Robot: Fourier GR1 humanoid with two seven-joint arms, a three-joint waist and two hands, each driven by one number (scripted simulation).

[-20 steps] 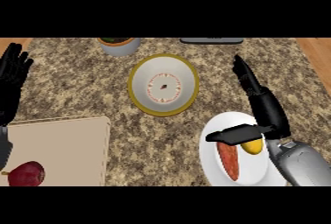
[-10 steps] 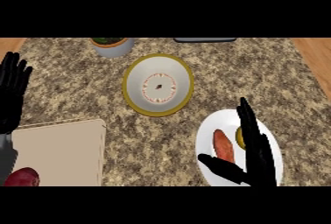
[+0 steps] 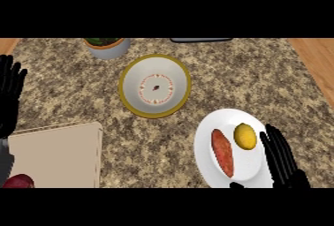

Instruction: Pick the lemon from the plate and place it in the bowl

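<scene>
A speckled brown granite counter fills the head view, with a strip of light wood showing at the far right edge. On the white round plate near the lower right lies the small yellow lemon, resting on the plate's right half. Just beside it, to the left, lies a long orange-red vegetable, apart from the lemon by a thin strip of white.

The black right hand comes up from the lower edge over the plate's right rim. Its fingers are straight and held close together, pointing away from the robot, and they hold nothing. The lemon sits just to the left of the fingertips; whether they touch it cannot be told.

The white bowl with a yellow rim stands in the middle of the counter, well apart from the plate, with a small dark mark and a ring of red dots on its inner floor.

The black left hand rests at the left edge, fingers up and slightly spread, holding nothing.

A tan cutting board lies at the lower left, and a dark red rounded thing shows at its lower corner. A grey pot with greenery stands at the top, and a dark flat object lies along the top edge.
</scene>
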